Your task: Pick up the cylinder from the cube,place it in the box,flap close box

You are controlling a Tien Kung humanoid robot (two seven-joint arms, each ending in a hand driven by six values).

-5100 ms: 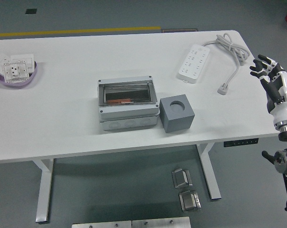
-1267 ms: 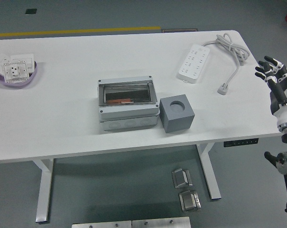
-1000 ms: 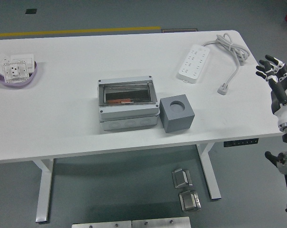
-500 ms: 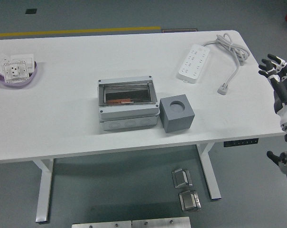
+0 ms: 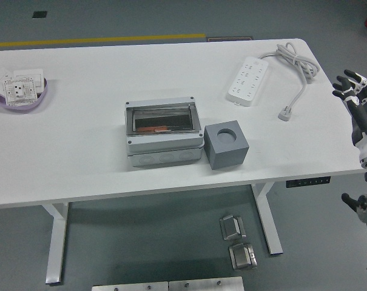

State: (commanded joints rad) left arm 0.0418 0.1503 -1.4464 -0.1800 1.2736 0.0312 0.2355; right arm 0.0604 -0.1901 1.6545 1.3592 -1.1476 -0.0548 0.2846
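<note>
1. your right hand (image 5: pixel 356 97) sits off the desk's (image 5: pixel 80 157) right edge, fingers spread, holding nothing.
2. cube (image 5: pixel 227 144) hole looks empty; cylinder not clearly visible, maybe the reddish thing inside the box (image 5: pixel 164 132).
3. flap looks shut over it, so you're likely done; can't confirm.

White table (image 5: pixel 80 139); light grey box (image 5: pixel 164 132); dark grey cube (image 5: pixel 226 145); white power strip (image 5: pixel 251 72); purple bowl (image 5: pixel 25 100).
</note>
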